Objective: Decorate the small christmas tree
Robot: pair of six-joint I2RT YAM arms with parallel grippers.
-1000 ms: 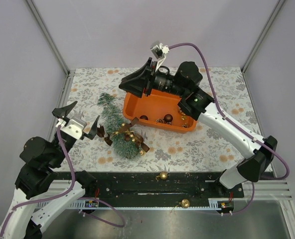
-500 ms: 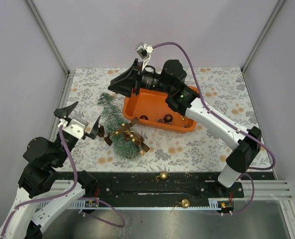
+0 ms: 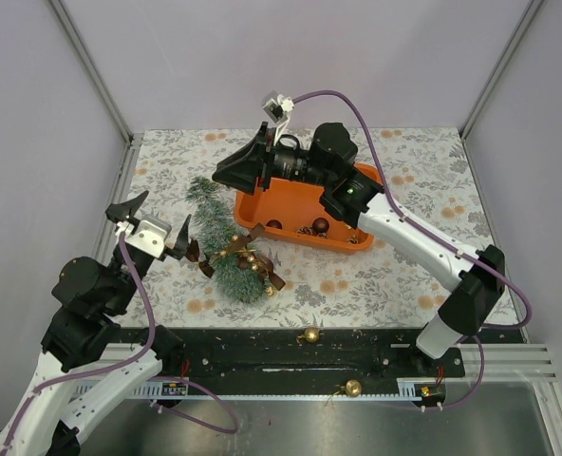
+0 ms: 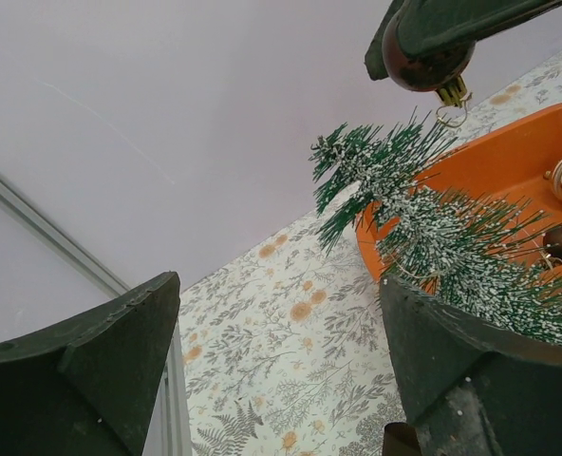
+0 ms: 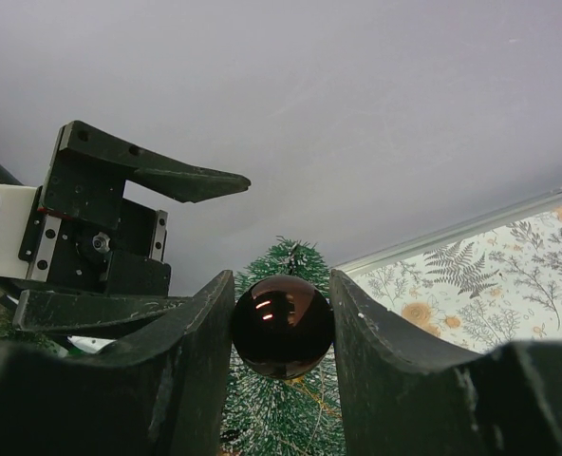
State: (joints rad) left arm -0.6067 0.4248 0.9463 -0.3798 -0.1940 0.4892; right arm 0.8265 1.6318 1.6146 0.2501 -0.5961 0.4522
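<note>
One tree, one orange tray

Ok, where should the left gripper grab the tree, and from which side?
Probably the slim upper half of the tree, between its tip and the ribbon. It stands upright, tip pointing up, bushy base down. Come in from its left, where the open left gripper sits, with the jaws across the trunk.
</note>
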